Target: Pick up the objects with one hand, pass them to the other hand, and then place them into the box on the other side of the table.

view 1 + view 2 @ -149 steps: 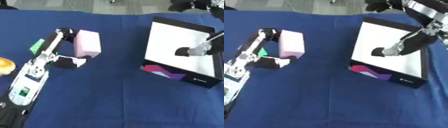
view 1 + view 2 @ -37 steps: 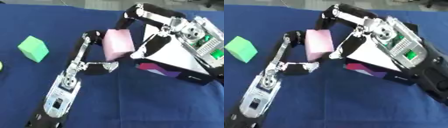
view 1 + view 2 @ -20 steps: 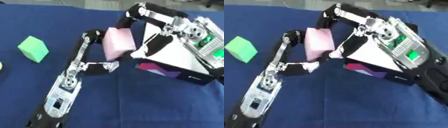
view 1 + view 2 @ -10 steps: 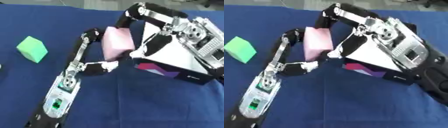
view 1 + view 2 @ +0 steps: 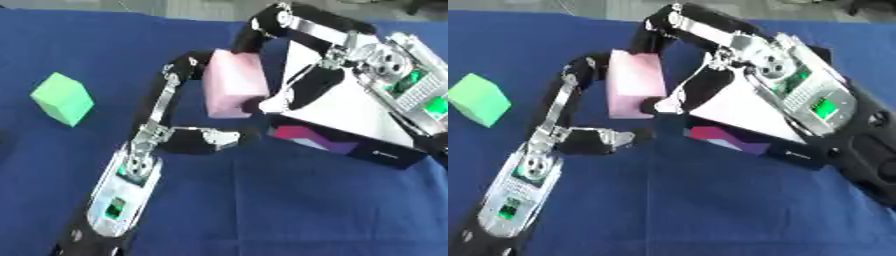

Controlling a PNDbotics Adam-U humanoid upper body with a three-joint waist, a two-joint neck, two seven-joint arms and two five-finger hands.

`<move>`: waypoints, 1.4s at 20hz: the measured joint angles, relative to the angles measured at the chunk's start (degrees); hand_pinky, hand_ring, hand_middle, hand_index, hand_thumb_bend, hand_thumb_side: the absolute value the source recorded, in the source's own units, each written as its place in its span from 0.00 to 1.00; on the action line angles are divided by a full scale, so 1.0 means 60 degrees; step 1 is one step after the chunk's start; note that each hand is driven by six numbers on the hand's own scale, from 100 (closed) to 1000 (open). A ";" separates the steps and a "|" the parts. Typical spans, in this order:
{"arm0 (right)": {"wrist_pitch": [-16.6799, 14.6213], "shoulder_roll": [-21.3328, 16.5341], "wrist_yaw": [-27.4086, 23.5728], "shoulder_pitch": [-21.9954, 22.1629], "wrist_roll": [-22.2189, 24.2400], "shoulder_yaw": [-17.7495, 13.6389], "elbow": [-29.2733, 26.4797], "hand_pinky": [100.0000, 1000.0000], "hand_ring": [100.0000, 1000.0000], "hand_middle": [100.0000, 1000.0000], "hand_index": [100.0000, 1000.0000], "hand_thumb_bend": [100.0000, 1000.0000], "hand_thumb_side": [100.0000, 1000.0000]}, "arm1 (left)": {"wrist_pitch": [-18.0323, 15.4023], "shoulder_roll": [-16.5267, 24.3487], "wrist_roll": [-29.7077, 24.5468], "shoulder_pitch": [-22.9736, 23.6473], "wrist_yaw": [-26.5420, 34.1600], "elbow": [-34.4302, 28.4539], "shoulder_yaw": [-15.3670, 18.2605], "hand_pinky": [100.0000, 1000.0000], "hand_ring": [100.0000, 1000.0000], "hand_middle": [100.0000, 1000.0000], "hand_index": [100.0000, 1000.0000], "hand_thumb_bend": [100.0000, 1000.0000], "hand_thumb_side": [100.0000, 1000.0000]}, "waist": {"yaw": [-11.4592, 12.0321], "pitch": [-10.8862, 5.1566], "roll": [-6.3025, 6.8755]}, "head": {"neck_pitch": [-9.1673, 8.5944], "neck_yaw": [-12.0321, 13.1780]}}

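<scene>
The left hand [image 5: 179,127] reached up from the lower left, its long silver-and-black forearm slanting across the blue cloth-covered table [image 5: 262,210]. Its fingers stretched up along the near-left face of the pale pink rectangular block [image 5: 233,84], while its thumb [image 5: 214,138] pointed sideways below the block, apart from it. The right hand [image 5: 293,85] came in from the upper right, arched over the top: its fingers curled down on the block's upper right edge and its thumb pressed the block's lower right corner, so it pinched the block. The block was thus between the two hands, raised off the cloth and tilted slightly.

The right eye view showed more of the right forearm, with its green-lit panels, and the gap between the left thumb and the block more plainly. The left eye view showed more of the white-floored, black-walled cardboard box [image 5: 350,112], which lay just beyond the right hand, partly under its wrist.

The block was plain, matte and smooth-sided, taller than wide. A green cube [image 5: 62,98] sat well off to the left of the left hand.
</scene>
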 measured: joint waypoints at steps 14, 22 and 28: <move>-0.0242 -0.0667 -0.0389 0.0709 -0.0696 -0.0561 0.0004 0.73 0.54 0.13 0.58 0.43 0.00 | 0.0283 0.0634 0.0558 0.0437 -0.0383 0.0196 0.0261 0.73 0.61 0.65 0.80 0.93 0.39 | -0.0307 -0.0140 0.0047 | 0.0003 -0.0381; -0.0193 -0.1205 -0.0893 0.1592 -0.1584 -0.1347 0.0006 0.73 0.54 0.13 0.58 0.44 0.00 | 0.0493 0.1216 0.0774 0.0897 -0.0483 0.0290 0.0476 0.73 0.60 0.64 0.79 0.85 0.38 | -0.0659 -0.0410 0.0189 | 0.0001 -0.0447; -0.0051 -0.1660 -0.1166 0.2382 -0.2459 -0.2084 0.0007 0.73 0.54 0.13 0.58 0.44 0.00 | 0.0631 0.1608 0.0909 0.1166 -0.0485 0.0175 0.0565 0.72 0.60 0.64 0.79 0.83 0.39 | -0.0782 -0.0452 0.0337 | 0.0004 -0.0589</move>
